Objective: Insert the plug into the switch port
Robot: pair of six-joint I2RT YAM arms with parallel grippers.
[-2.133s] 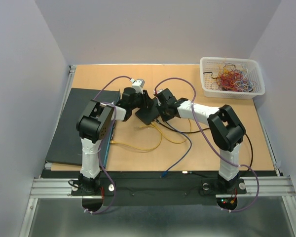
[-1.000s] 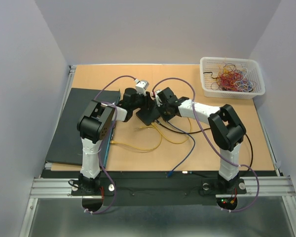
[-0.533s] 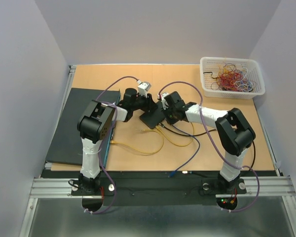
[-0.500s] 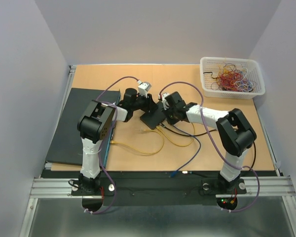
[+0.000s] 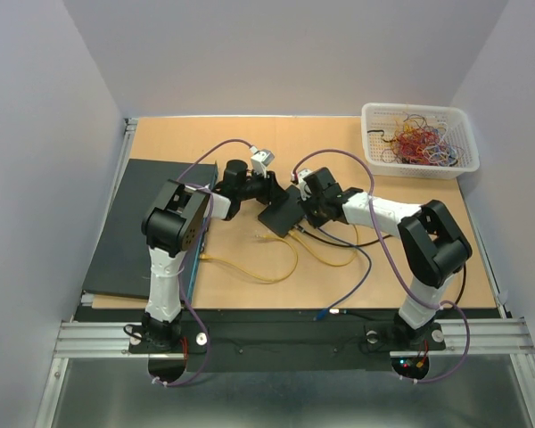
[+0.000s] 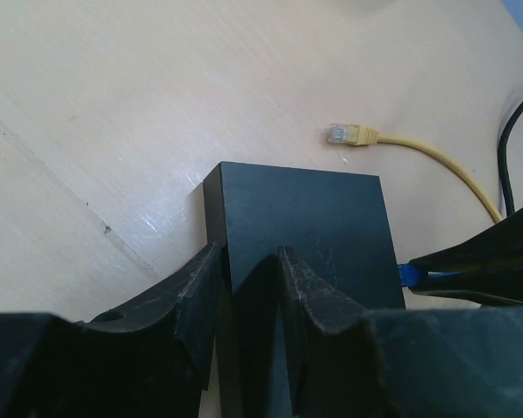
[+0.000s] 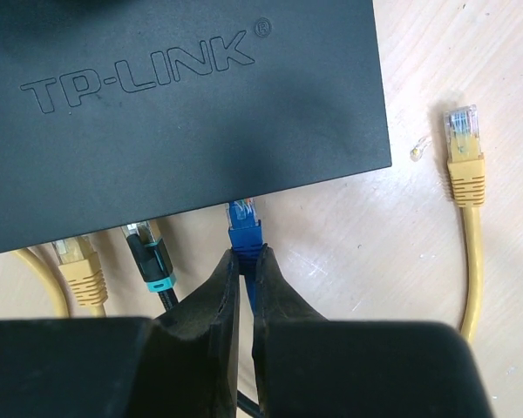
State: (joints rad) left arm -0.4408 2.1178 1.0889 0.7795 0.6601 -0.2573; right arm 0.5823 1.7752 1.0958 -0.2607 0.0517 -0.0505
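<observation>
— Where's the blue plug (image 7: 244, 228)?
— Pinched in the right hand (image 7: 246, 266), nose just at the port face of the switch (image 7: 183, 113), mid-table. Its long axis runs straight from the hand into that face.
— And the left hand (image 6: 248, 270)?
— Clamped on the switch's opposite side, bracing it.

The left arm (image 5: 172, 225) and right arm (image 5: 431, 242) are reaching inward, wrists low, facing each other. The left gripper (image 6: 247, 259) is clamping the switch (image 6: 307, 218); the right gripper (image 7: 246, 256) is pinching the plug (image 7: 244, 228) tightly.
</observation>
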